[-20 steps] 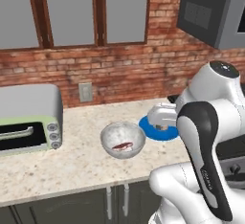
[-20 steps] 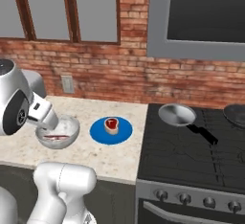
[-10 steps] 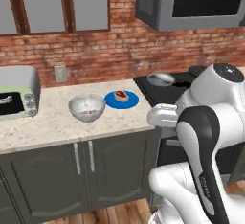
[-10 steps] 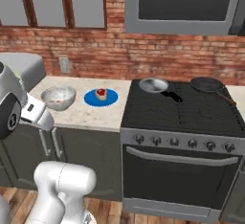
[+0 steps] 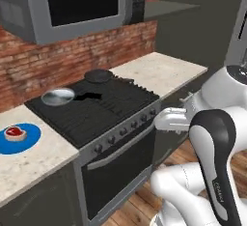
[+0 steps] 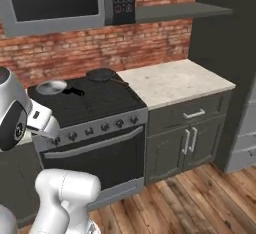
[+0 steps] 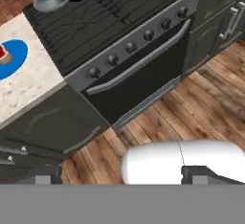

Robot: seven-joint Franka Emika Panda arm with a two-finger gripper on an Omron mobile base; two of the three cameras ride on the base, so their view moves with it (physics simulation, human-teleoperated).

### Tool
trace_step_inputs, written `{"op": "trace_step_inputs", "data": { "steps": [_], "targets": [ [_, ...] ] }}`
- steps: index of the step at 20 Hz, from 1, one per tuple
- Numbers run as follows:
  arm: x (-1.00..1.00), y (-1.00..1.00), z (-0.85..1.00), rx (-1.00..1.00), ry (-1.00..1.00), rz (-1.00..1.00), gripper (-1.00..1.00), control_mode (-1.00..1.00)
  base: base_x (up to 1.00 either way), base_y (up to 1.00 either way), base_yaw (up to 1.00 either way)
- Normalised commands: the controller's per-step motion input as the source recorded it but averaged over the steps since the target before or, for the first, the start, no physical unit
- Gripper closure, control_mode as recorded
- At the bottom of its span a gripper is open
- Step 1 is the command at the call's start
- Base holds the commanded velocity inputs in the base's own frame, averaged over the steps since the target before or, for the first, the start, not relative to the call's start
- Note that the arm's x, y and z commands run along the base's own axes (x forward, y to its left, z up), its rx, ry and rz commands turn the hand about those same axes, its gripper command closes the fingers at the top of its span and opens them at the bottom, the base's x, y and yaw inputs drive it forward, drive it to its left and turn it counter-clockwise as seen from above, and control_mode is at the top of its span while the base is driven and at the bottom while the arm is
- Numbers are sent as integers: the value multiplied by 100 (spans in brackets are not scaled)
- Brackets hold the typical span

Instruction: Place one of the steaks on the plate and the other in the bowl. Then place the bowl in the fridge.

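1 steak (image 5: 14, 132) lies on the blue plate (image 5: 25, 140), a little off the plate's middle, with blue rim showing around it. The plate rests flat on the pale speckled table (image 5: 34, 164) just left of the stove (image 5: 96, 106). In the hand view the same plate (image 7: 13, 58) sits at the left edge of the picture with the steak (image 7: 2, 53) partly cut off by the border.

On the stove, 1 grey frying pan (image 5: 58, 96) stands on the rear left burner with its black handle pointing right across the grates. A 2nd, darker pan (image 5: 99, 75) stands on the rear right burner, apart from the 1st. A row of knobs (image 5: 126, 131) runs along the stove front above the oven door (image 5: 116, 172) and its long bar handle. A microwave (image 6: 55, 0) hangs above the stove against the red brick wall (image 6: 100, 45).

Right of the stove a 2nd stretch of pale table (image 6: 172, 80) runs over dark cabinets (image 6: 187, 138) with bar handles. At the far right edge of the right base view a strip of grey metallic fridge (image 6: 245, 138) shows, too little of it to tell whether its doors are closed.

The claw (image 7: 119, 173) hangs low in front of the cabinets, over the wooden floor (image 7: 191, 108), well apart from the plate. Its 2 dark fingertips (image 7: 203, 174) stand spread wide at the bottom of the hand view, with nothing between them.
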Motion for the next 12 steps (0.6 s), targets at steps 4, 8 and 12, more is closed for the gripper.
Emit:
{"op": "trace_step_inputs", "data": {
  "steps": [4,8,12],
  "targets": [
    [0,0,0,0,0,0,-100,100,0,0,-100],
    [0,0,0,0,0,0,-100,100,1,-23,-94],
    [0,0,0,0,0,0,-100,100,6,-72,-79]
  ]
}}
